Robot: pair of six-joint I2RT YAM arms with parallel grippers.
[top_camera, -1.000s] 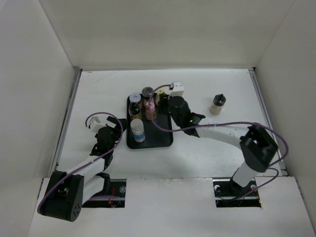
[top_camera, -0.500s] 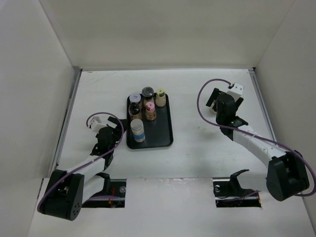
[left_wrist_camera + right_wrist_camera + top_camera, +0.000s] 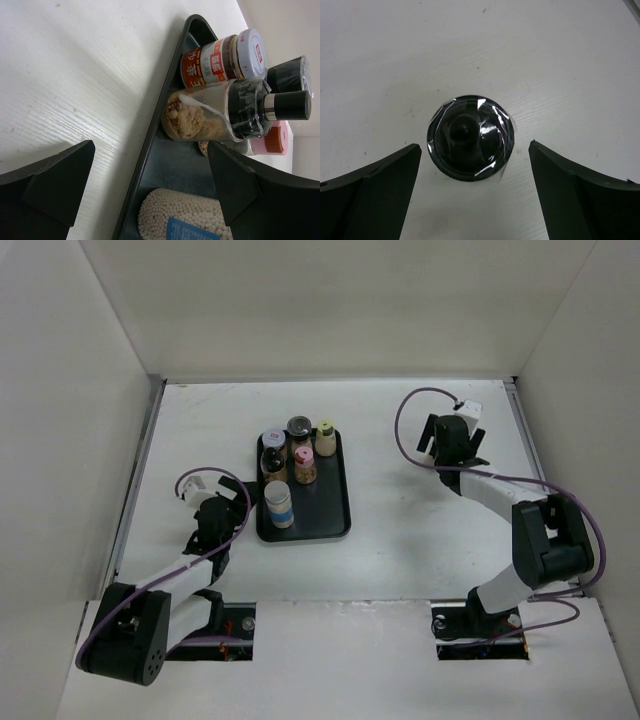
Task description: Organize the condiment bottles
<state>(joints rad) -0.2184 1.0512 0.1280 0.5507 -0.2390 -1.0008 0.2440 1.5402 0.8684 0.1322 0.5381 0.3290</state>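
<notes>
A: White desk point(image 3: 400, 530), black tray point(image 3: 335, 525). What's where?
B: Six bottles point(image 3: 300, 455) stand in the tray; one black-capped bottle point(image 3: 470, 136) stands alone, far right.
A: And the tools?
B: Both wide: the right tool point(image 3: 447, 437) straddles that cap without touching, the left tool point(image 3: 228, 498) sits near the tray's left edge.

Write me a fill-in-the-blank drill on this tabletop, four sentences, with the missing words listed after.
1. The condiment bottles standing on the black tray number ___.
2. In the right wrist view, the lone bottle between the open fingers of the right gripper shows a ___ cap.
3. In the top view, the left gripper sits to the ___ of the tray.
4. The yellow-green-capped bottle stands at the tray's far ___ corner.

Missing words: six; black; left; right.
</notes>
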